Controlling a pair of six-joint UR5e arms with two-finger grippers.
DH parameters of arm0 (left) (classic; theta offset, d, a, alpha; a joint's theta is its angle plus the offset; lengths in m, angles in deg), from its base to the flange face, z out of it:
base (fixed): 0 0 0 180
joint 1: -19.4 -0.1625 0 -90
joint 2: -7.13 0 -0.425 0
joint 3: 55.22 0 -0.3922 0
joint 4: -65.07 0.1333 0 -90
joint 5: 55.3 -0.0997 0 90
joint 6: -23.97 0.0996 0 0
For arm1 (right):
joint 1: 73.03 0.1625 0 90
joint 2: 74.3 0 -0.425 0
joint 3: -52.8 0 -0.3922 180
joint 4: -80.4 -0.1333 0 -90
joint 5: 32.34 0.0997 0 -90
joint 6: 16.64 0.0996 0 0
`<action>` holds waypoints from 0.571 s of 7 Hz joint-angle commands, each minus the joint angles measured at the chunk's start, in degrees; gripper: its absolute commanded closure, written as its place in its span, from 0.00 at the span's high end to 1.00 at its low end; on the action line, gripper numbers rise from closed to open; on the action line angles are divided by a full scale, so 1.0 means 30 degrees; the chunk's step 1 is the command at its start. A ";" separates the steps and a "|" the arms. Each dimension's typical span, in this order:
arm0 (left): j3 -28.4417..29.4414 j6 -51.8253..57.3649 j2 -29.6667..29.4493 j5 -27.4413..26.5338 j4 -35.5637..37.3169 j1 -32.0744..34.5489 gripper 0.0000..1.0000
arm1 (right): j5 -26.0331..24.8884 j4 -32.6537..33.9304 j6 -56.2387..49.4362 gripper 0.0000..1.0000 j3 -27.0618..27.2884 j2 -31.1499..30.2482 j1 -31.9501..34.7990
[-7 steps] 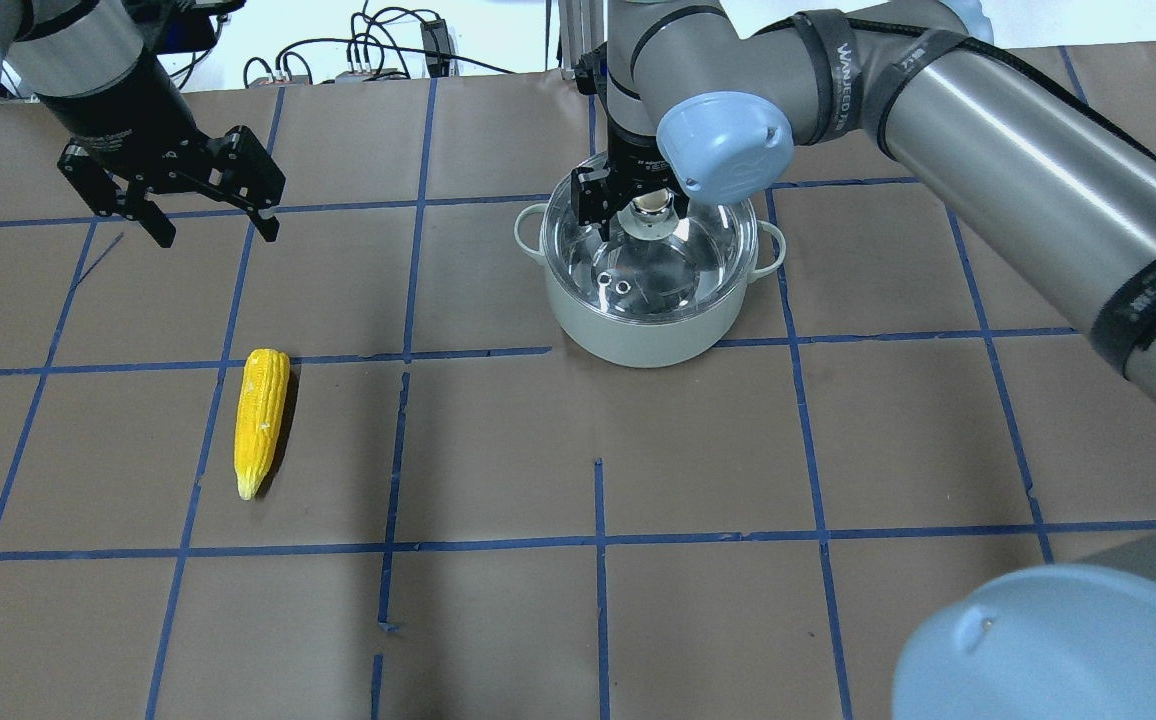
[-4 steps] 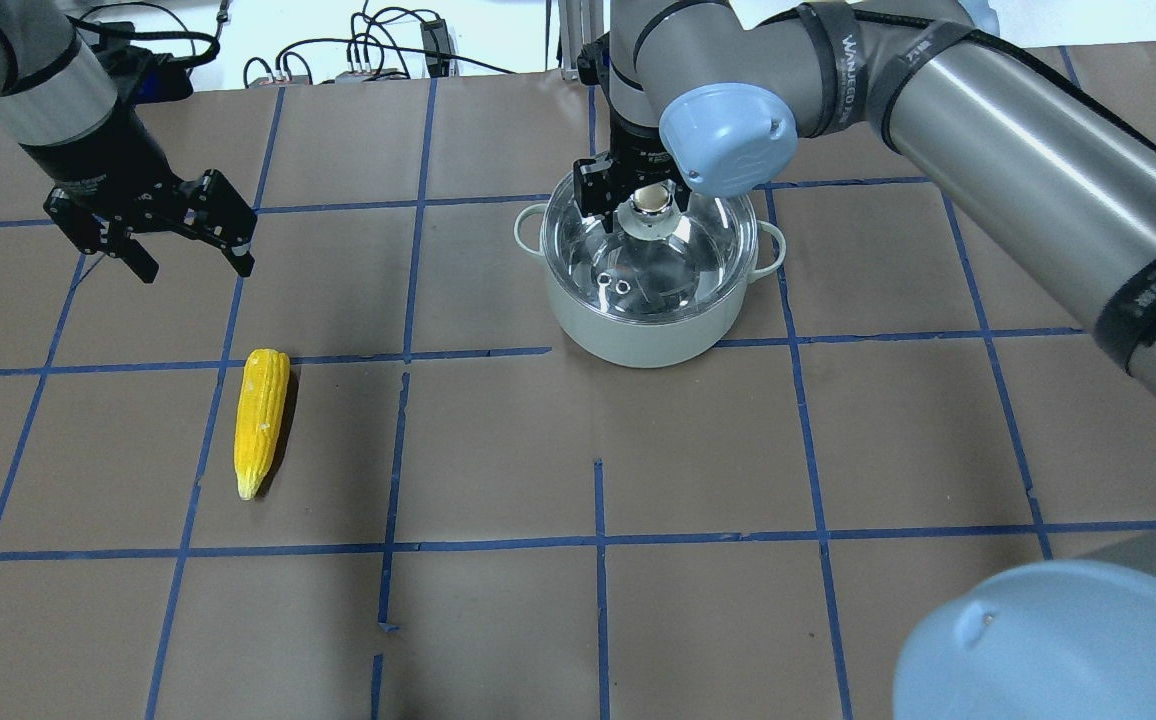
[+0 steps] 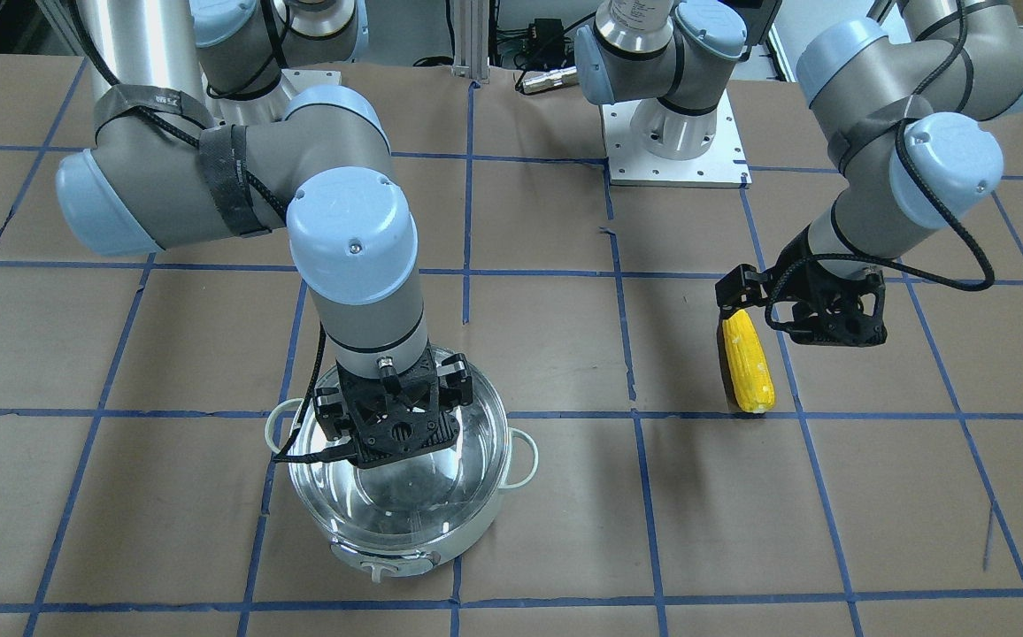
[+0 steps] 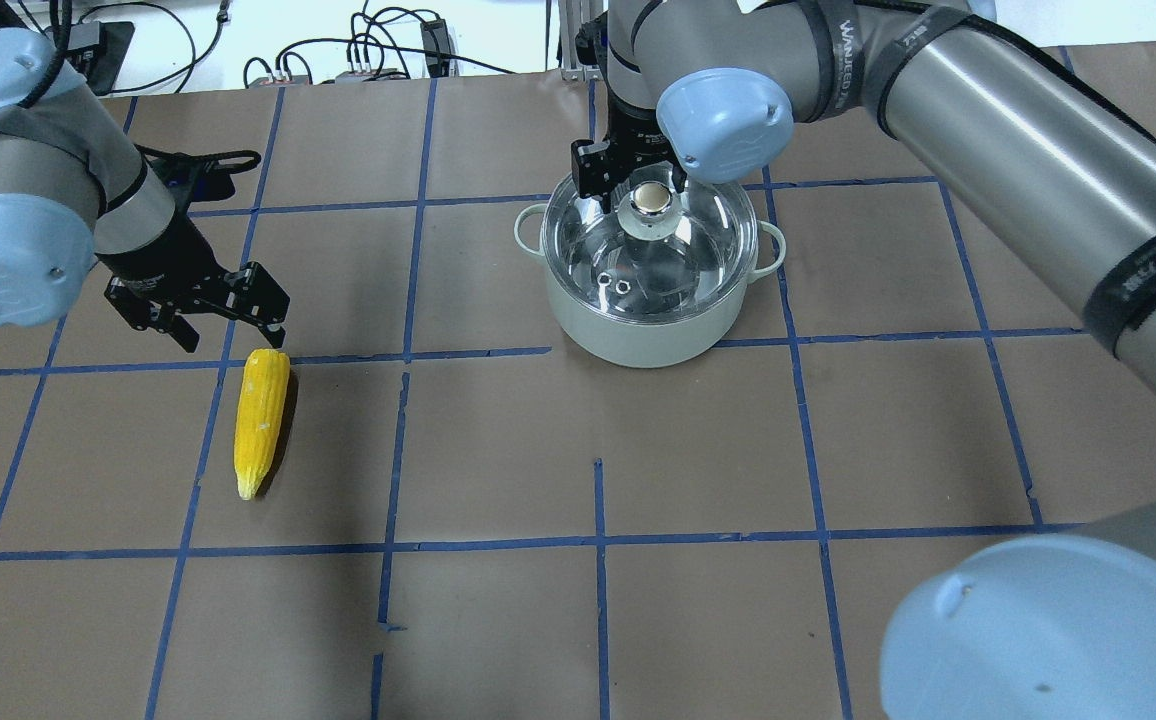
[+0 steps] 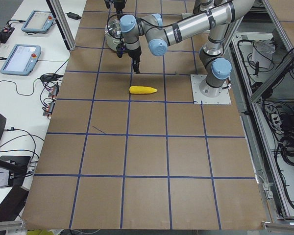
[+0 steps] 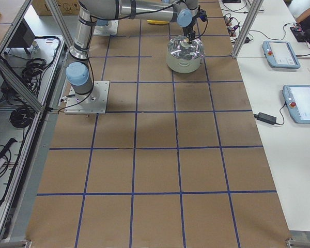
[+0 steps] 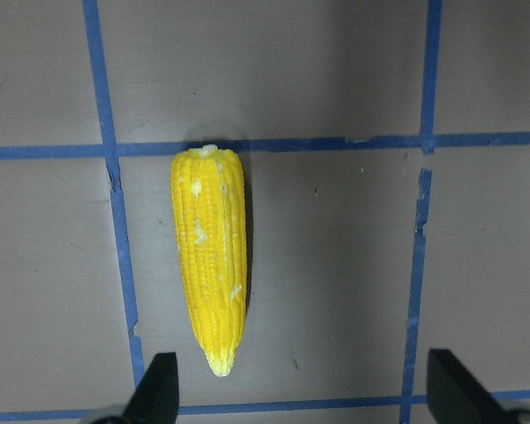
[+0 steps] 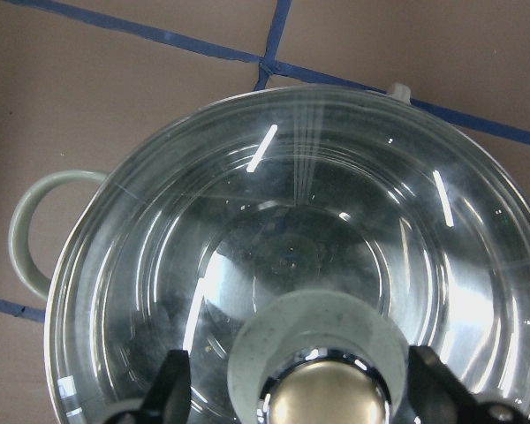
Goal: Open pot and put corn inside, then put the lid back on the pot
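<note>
The yellow corn (image 4: 261, 420) lies flat on the brown table, pointed tip toward the robot; it also shows in the left wrist view (image 7: 210, 291) and the front view (image 3: 748, 361). My left gripper (image 4: 233, 335) is open and empty, just beyond the corn's blunt end, well above the table (image 7: 305, 389). The steel pot (image 4: 638, 335) stands at the far middle with the clear glass lid (image 4: 673, 260) on it. My right gripper (image 4: 633, 185) is open, its fingers either side of the lid's knob (image 8: 327, 393), apart from it.
Blue tape lines grid the brown paper table (image 4: 698, 450). Cables and plugs (image 4: 368, 50) lie beyond the far edge. The arm's white base plate (image 3: 675, 141) sits at the robot's side. Teach pendants (image 6: 281, 54) lie on a side bench.
My left gripper has come nearer and lower, from the far left down toward the corn's blunt end. My right gripper stays at the lid's knob, shifted slightly away.
</note>
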 commanded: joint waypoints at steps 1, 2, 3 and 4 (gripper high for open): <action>-0.0834 0.0011 -0.0078 -0.0035 0.0421 -0.0098 0.99 | 0.0000 0.0082 -0.0044 0.86 0.0157 0.0072 0.0068; -0.1271 -0.0018 -0.0079 -0.0035 0.0538 -0.0098 0.99 | 0.0000 0.0082 -0.0045 0.72 0.0158 0.0043 0.0068; -0.1711 -0.0018 -0.0108 -0.0006 0.1090 -0.0098 0.99 | 0.0029 0.0024 -0.0074 0.67 0.0158 0.0043 0.0039; -0.1947 -0.0018 -0.0108 -0.0035 0.1270 -0.0098 0.99 | 0.0058 -0.0006 -0.0132 0.66 0.0158 0.0072 0.0010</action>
